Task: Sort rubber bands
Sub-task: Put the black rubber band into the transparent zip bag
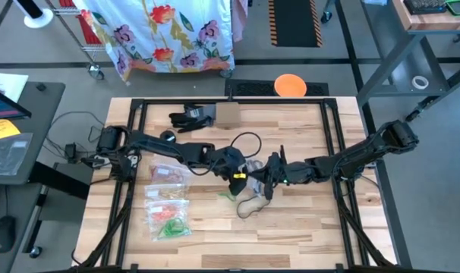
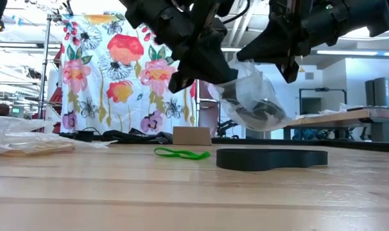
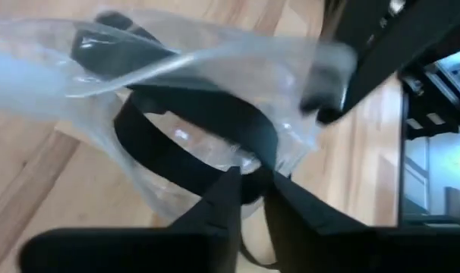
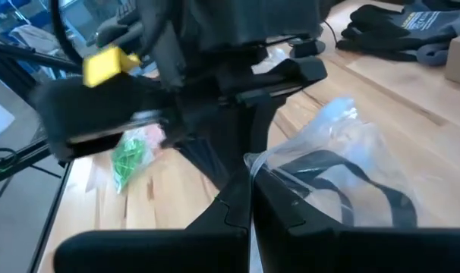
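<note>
A clear plastic bag (image 1: 254, 165) (image 2: 252, 96) hangs above the middle of the table between my two grippers, with black rubber bands (image 4: 329, 171) inside it. My left gripper (image 3: 250, 182) (image 1: 238, 176) comes in from the left, its fingertips closed on a wide black rubber band (image 3: 192, 114) at the bag's mouth. My right gripper (image 4: 250, 186) (image 1: 270, 182) comes from the right and is shut on the bag. A green rubber band (image 2: 180, 154) (image 1: 228, 196) and a dark band (image 2: 271, 158) lie flat on the table below. My left gripper pinches the black band's lower stretch (image 3: 254, 161) between its two fingertips, which lie across the band. The band's loop runs up into the open bag, clear of the table. My right gripper pinches the bag's upper edge (image 4: 254, 162) between its shut fingers, coming level from the table's right. The bag hangs below and beyond the fingers, off the table.
Three filled zip bags (image 1: 168, 199) lie in a column at the table's left. Black gloves (image 1: 190, 117) and a small cardboard box (image 1: 228, 114) sit at the far edge. The table's near half shows bare wood.
</note>
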Controlling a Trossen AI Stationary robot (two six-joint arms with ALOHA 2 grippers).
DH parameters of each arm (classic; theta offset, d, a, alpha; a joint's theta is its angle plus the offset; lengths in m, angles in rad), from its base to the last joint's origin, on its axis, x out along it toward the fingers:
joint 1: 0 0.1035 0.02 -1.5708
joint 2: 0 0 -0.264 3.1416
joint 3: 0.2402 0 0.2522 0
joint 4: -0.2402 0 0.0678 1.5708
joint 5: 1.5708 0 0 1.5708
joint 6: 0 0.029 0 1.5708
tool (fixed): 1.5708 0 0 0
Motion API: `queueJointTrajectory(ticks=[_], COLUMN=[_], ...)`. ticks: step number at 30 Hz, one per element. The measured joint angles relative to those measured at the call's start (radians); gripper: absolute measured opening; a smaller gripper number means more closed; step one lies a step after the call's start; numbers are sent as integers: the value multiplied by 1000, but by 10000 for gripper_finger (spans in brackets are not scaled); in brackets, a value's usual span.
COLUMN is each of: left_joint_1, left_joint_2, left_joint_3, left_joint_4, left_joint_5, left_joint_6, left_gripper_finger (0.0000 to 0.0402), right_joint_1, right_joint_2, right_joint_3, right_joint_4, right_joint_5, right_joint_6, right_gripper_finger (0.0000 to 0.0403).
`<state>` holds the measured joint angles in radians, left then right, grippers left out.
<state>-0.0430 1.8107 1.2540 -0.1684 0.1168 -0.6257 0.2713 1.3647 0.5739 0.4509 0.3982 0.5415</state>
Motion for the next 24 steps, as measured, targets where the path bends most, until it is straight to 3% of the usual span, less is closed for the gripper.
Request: queueJointTrajectory(ticks=[5, 11, 19, 24], left_joint_1=[14, 29, 24, 9], left_joint_2=[0, 0, 0, -52], left_joint_3=[63, 178, 307, 349], left_joint_4=[-56, -293, -537, -611], left_joint_5=[27, 36, 54, -9], left_joint_6=[7, 60, 107, 175], left_gripper_finger=[102, 155, 165, 164], right_joint_1=[4, 3, 3, -16], right_joint_2=[0, -1, -96, -203], right_joint_3=[0, 0, 0, 0], right_joint_4=[-15, -47, -138, -152], right_joint_5=[1, 6, 49, -22], right_joint_6=[2, 8, 27, 34], right_gripper_finger=[0, 0, 0, 0])
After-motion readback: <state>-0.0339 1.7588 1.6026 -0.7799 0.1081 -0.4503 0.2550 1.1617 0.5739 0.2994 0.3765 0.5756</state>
